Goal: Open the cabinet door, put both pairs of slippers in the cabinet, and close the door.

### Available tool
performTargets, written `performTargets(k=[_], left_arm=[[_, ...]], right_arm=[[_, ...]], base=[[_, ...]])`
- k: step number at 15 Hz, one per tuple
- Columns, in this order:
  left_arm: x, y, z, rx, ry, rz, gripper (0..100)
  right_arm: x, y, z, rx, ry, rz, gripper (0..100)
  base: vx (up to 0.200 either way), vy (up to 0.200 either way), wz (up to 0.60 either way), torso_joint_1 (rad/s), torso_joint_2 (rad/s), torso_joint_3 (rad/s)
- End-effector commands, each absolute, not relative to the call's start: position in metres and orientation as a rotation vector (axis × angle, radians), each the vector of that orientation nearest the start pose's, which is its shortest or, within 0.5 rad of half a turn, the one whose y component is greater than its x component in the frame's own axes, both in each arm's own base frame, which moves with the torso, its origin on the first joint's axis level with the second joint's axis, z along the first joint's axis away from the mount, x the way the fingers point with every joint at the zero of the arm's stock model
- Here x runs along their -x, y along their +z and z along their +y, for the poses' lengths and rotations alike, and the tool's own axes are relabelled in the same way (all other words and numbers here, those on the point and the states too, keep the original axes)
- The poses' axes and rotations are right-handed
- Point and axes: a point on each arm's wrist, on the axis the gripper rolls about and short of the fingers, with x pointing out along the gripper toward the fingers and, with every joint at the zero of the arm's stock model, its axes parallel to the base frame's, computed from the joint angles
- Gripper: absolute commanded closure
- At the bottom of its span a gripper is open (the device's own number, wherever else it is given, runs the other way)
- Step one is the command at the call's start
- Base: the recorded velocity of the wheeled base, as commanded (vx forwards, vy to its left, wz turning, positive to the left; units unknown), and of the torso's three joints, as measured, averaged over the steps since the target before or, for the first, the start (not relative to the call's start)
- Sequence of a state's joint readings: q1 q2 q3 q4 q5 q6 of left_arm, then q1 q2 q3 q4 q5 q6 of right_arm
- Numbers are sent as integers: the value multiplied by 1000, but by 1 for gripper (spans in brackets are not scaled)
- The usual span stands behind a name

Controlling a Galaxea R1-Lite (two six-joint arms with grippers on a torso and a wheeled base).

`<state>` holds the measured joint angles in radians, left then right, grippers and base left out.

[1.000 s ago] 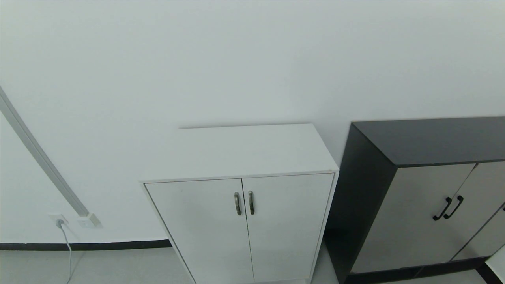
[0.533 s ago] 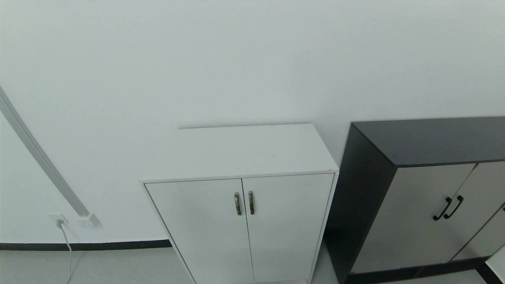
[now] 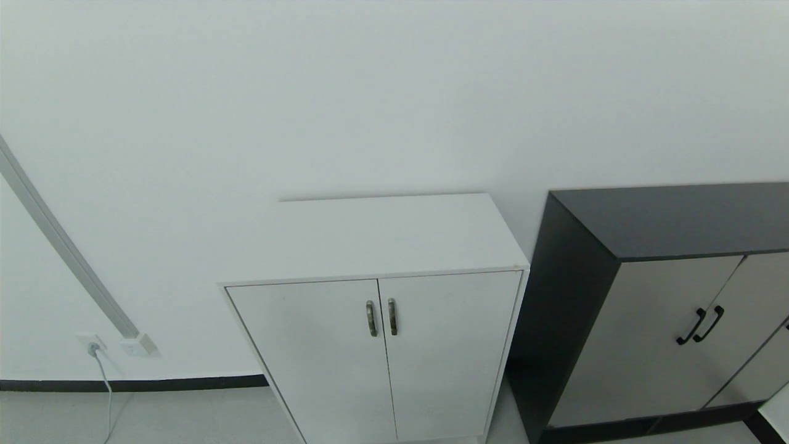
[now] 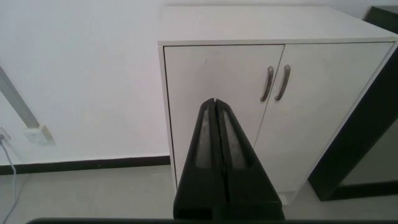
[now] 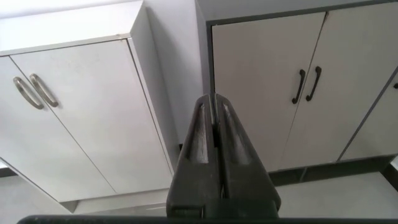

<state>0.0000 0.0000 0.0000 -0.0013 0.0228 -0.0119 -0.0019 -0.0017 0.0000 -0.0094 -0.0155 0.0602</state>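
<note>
A white two-door cabinet [image 3: 376, 320] stands against the wall with both doors closed and two metal handles [image 3: 381, 317] side by side at the middle seam. My left gripper [image 4: 215, 106] is shut with nothing in it, held some way in front of the cabinet's left door [image 4: 217, 81]. My right gripper [image 5: 214, 102] is shut and empty, in front of the gap between the white cabinet [image 5: 81, 112] and the dark one.
A black cabinet with grey doors and black handles [image 3: 672, 308] stands right beside the white one. A wall socket with a plugged cable [image 3: 94, 349] and a slanted cable duct [image 3: 61, 246] are on the left wall. Bare grey floor lies at the lower left.
</note>
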Motion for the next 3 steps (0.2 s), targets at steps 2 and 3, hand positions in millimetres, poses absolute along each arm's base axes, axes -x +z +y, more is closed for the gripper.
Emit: performTargets(k=[2,3], left_arm=[[23,76,1,12,23,-2,100],[23,76,1,12,23,-2,100]], right_arm=[[23,76,0,-57,-15,-10,100],[23,76,0,-57,-15,-10,100]], base=[[0,0,0,0,0,0],[0,0,0,0,0,0]])
